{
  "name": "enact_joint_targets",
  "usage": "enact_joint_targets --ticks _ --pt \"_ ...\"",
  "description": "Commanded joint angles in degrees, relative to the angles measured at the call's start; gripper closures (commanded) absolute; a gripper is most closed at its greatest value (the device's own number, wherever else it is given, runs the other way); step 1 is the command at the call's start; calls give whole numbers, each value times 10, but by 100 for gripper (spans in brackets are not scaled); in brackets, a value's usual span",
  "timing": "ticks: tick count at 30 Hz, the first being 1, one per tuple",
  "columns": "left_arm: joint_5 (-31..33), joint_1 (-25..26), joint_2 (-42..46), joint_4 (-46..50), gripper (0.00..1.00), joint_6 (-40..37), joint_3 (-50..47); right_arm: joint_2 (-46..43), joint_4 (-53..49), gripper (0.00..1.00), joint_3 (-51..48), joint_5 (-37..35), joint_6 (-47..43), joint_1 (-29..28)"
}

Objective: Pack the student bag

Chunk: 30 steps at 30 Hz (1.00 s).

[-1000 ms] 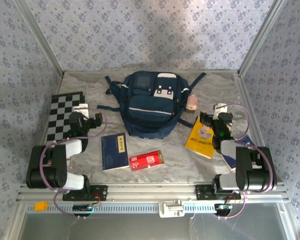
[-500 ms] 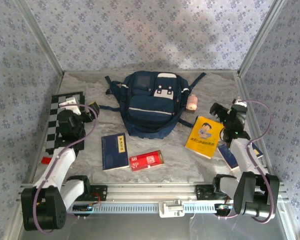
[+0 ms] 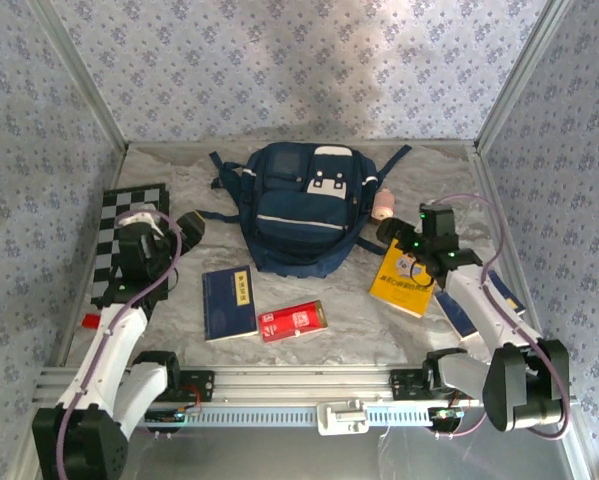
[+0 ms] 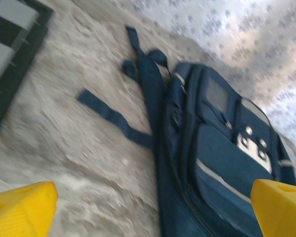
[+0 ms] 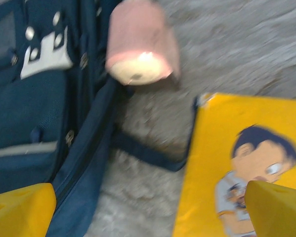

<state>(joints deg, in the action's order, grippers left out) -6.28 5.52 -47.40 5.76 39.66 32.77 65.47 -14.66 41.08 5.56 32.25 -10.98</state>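
Observation:
The student bag (image 3: 297, 205) is navy blue with white patches and lies flat at the back centre of the table, straps spread. My left gripper (image 3: 186, 228) hovers open to the bag's left, facing it. In the left wrist view its yellow fingertips (image 4: 20, 207) frame the bag's side (image 4: 222, 163) and a loose strap (image 4: 113, 118). My right gripper (image 3: 392, 236) hangs open over the far corner of a yellow book (image 3: 409, 278), just right of the bag. The right wrist view takes in the bag's edge (image 5: 34, 103), a strap (image 5: 148, 154) and the yellow book (image 5: 236, 163). Both grippers hold nothing.
A dark blue book (image 3: 229, 302) and a red box (image 3: 293, 320) lie in front of the bag. A pink roll (image 3: 383, 205) (image 5: 140, 42) sits by the bag's right side. A checkerboard (image 3: 111, 245) (image 4: 9, 44) covers the left edge. Another blue book (image 3: 471, 312) lies under the right arm.
Both arms have raised their grippers a little. The left gripper turned toward the bag's left side; the right gripper swung left over the yellow book. Nothing was grasped.

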Motion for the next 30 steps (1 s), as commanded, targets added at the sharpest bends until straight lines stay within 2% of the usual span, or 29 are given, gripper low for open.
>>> enact_joint_targets --ticks 1,5,8,10,14,19,26,30 --pt "-9 51 12 56 0 39 19 31 -27 0 25 -3 59 -66" --pt "1 114 2 45 0 56 5 98 8 0 54 -18 93 -145" --pt "-6 126 -7 45 0 54 0 153 25 0 89 -27 107 -188" --pt "-19 127 -12 39 0 45 -3 187 34 0 111 -49 109 -215" --pt "-36 127 -32 61 0 20 16 250 78 0 148 -38 119 -244" --pt "-28 127 -32 91 0 1 39 321 105 0 208 -41 137 -277" --pt "-8 109 -31 133 0 0 69 446 110 0 377 -28 131 -350" --pt "-12 88 -17 149 0 8 78 463 80 0 422 -19 121 -369"
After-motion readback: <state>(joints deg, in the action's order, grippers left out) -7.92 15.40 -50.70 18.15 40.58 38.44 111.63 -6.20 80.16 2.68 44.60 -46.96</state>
